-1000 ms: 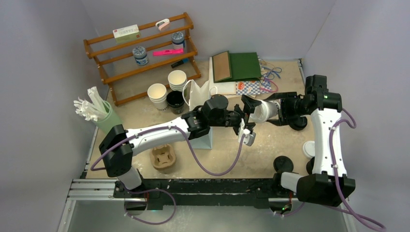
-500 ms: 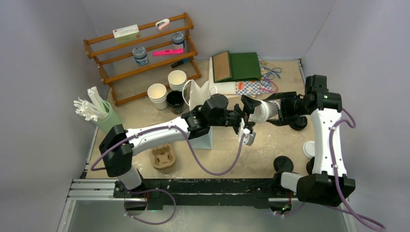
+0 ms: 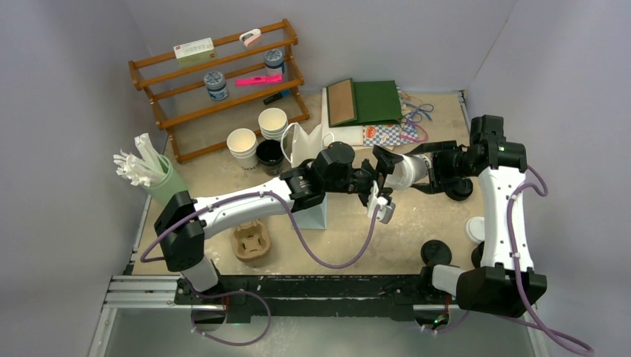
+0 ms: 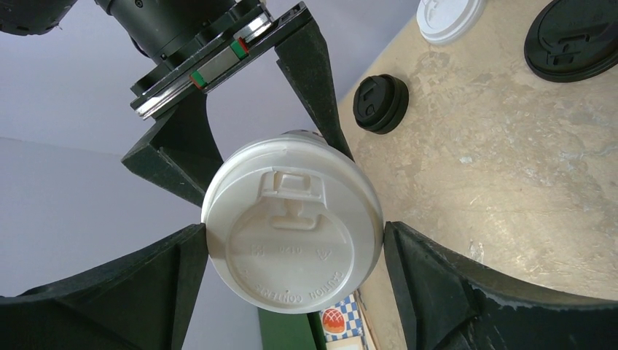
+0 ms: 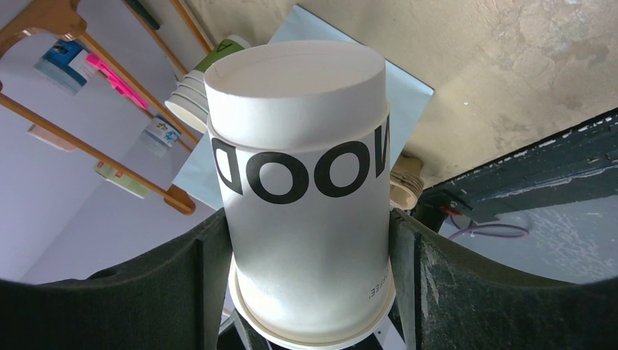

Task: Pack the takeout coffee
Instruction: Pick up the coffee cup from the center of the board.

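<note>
- The right pincer [image 5: 306, 240] pinches the cream-white lidded cup [image 5: 306, 219] by its body, one finger on each side, and holds it on its side above the desk [image 3: 350, 230].
- The cup's white lid [image 4: 293, 233] faces the left pincer [image 4: 291, 248].
- The left pincer is spread wide, with a fingertip [image 4: 186, 255] at each side of the lid's rim. I cannot tell whether the fingertips press the rim.
- A black lidded cup [image 4: 380, 103] stands on the desk, well apart from the held cup.
- The brown pulp cup carrier [image 3: 251, 243] sits near the left arm's base.
</note>
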